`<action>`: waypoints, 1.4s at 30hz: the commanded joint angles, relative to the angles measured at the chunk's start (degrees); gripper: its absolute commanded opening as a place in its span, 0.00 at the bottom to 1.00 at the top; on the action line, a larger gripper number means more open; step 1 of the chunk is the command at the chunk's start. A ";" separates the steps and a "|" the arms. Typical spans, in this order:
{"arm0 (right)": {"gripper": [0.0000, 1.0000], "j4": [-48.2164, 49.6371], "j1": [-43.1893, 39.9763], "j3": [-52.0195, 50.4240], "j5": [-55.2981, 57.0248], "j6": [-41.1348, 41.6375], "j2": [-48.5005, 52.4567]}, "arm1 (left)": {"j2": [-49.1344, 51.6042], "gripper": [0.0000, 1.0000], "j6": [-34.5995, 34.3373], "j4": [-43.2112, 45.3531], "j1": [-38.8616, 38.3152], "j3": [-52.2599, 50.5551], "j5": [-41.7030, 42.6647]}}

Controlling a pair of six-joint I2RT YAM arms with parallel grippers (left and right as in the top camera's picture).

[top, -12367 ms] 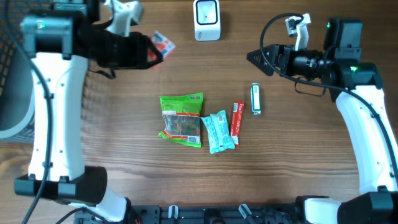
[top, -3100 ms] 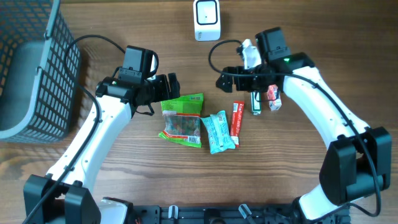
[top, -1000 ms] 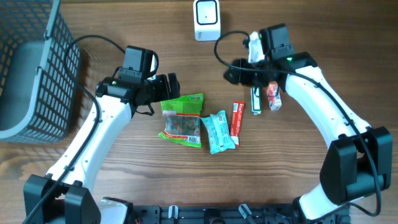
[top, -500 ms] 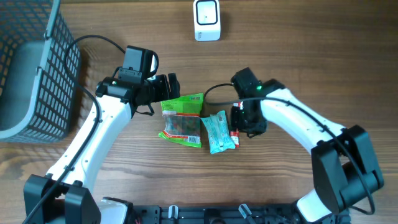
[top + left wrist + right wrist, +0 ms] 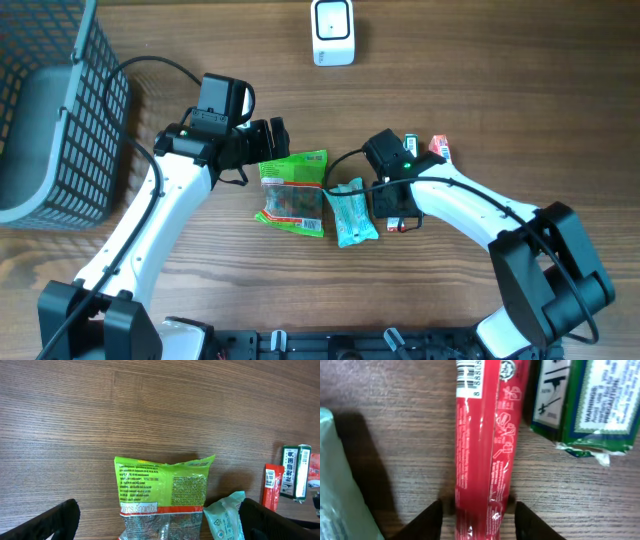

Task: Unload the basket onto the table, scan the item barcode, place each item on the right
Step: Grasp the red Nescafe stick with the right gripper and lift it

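Red stick packet lies flat on the table, mid-table, between the teal packet and the green box; its barcode faces up at the far end.

Right gripper is low over the packet's near end, pointing down, jaws apart with one finger either side. Left finger shows a gap. Can't tell whether the right finger touches the wrapper.

Right arm reaches in from the table's right side, elbow bent.

Left gripper is pointing down, hovering at the top edge of the green bag, jaws fully spread, nothing between them.

From overhead the right wrist covers nearly all of the red packet and much of the green box. Small red-white packet is partly hidden. Scanner sits at the far edge.
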 commanded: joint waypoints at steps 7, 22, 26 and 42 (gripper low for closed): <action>0.47 -3.08 0.02 -0.52 -3.78 -1.92 -0.42 | 0.07 1.00 0.13 0.00 0.20 0.15 -0.74; 0.50 -10.43 -12.15 5.01 -24.30 -12.50 -3.04 | 0.07 1.00 0.13 0.00 0.20 0.15 -0.74; 0.49 -6.78 -14.29 -0.55 -24.46 -12.33 -2.99 | 0.07 1.00 0.13 0.00 0.20 0.15 -0.74; 0.20 4.24 -3.48 -9.27 -6.82 1.97 -2.99 | 0.07 1.00 0.13 0.00 0.20 0.15 -0.74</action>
